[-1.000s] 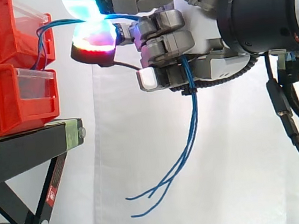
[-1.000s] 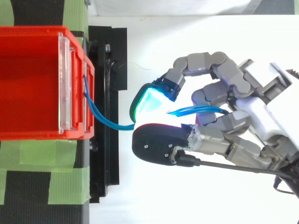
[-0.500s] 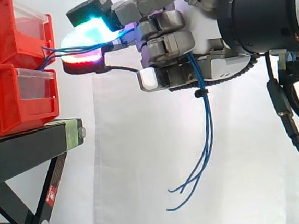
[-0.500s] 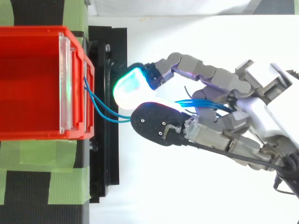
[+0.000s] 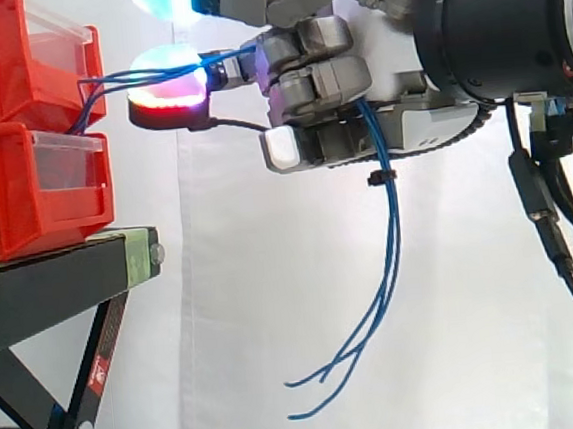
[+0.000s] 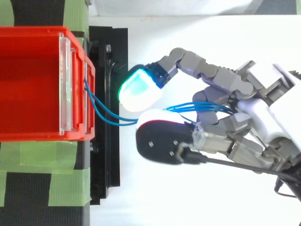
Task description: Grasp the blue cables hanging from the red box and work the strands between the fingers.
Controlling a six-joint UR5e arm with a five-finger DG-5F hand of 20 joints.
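Side view: blue cables [image 5: 396, 233] leave the lower red box at left and run nearly level rightward over the red-glowing pad [image 5: 167, 88]. They pass inside the curled fingers of the hand [image 5: 320, 76], then drop free, with the loose ends hanging well clear of the black stand [image 5: 61, 279]. I read the hand as partly open round the bundle.

Top view: the strands pass between the green pad [image 6: 140, 90] and the white pad [image 6: 157, 117].

Judgement: the long axis lies along the fingers, pointing at the box. I should rub across it and not pull away, because the span to the box looks short.
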